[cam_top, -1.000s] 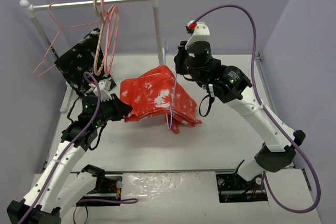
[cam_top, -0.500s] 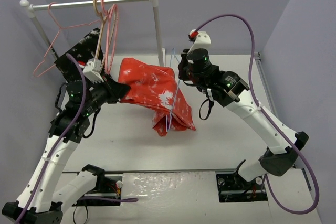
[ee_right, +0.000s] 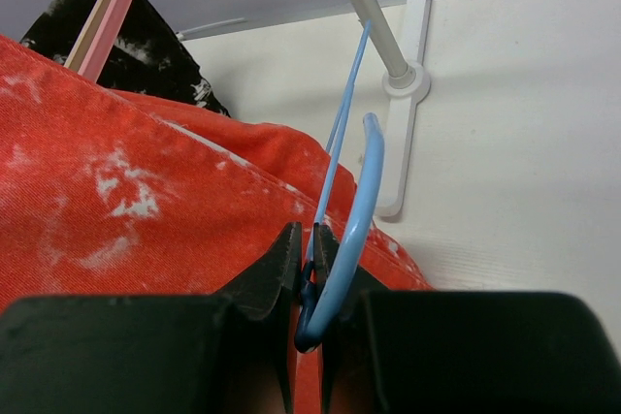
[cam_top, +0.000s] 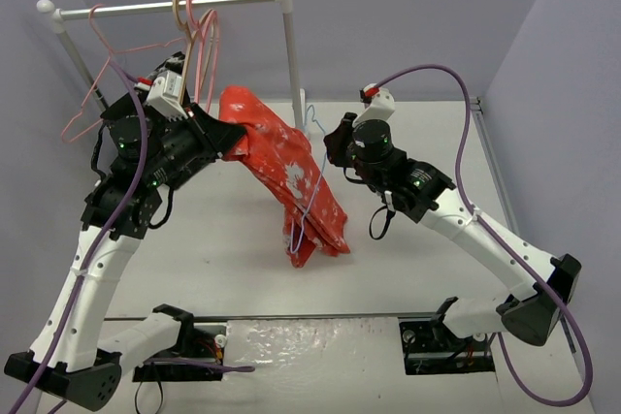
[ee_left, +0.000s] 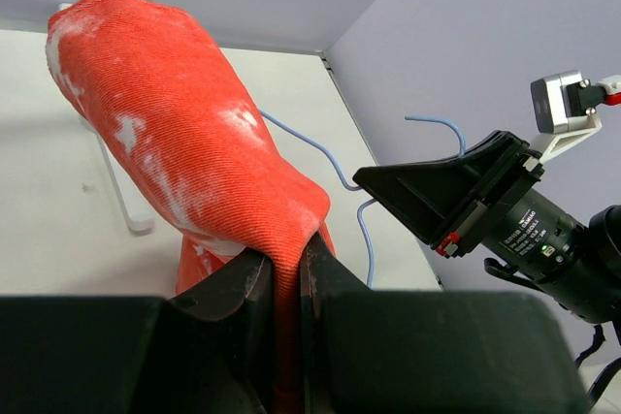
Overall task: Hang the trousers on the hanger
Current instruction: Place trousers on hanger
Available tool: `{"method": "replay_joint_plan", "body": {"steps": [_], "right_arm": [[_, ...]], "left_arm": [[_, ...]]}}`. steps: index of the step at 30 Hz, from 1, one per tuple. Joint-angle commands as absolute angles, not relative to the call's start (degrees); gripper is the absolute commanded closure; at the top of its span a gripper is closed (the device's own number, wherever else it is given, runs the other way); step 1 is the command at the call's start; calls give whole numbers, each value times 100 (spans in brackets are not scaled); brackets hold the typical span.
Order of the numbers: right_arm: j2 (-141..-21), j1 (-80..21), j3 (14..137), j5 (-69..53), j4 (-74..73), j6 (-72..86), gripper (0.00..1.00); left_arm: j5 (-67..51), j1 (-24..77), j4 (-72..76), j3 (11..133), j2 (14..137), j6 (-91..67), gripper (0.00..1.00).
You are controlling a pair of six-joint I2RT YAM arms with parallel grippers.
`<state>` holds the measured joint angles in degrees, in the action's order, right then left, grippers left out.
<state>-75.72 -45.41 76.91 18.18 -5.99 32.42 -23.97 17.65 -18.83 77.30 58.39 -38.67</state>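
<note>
Trousers (cam_top: 286,167) in left fingers (ee_left: 243,283); hanger (ee_right: 355,191) in right fingers (ee_right: 277,269); lettering (ee_left: 521,227) illegible.

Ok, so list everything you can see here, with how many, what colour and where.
trousers: one, red-orange with white speckles, lifted over mid-table
hanger: one, light-blue wire, against the trousers
rack: one, white, back left
thin wire hanger: one, pink, on the rack's left end
thick hangers: at least two, pink and beige, on the rack
speckled garment: one, black and white, behind the left gripper
table: one, white, under everything
left gripper: one, black, shut on the trousers
right gripper: one, black, shut on the hanger
</note>
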Motion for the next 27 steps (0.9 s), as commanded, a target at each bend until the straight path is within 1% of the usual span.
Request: {"method": "replay_joint_plan", "body": {"steps": [1,6,10,15,18,21,27], "right_arm": [[-7395,-4491,7700,1994,-146,3148,100],[-7403,-4469,8007,2213,-480,3060,100],[-7394,-4350,8410,2427,-799,3023,100],[-7510,-4124,9041,2363,-1260,2805,100],[-7673,-4033,9559,2246,-1595,2579,100],[-7855,-3999,10164,2185,-1865,2391,100],[-8283,-3964,11282,1887,-2334,2093,100]], "left_arm": [[-2242,1749,-1051,8398,5674,-3808,100],[-1839,1749,-1481,8256,5455,-3478,100],[-1522,1749,-1496,7688,5050,-3428,100],[-998,1749,-1612,6847,4613,-3383,100],[-598,1749,-1677,6198,4380,-3370,100],[-447,1740,-1548,5402,4215,-3448,100],[-697,1740,-611,4014,4525,-3746,100]]}}
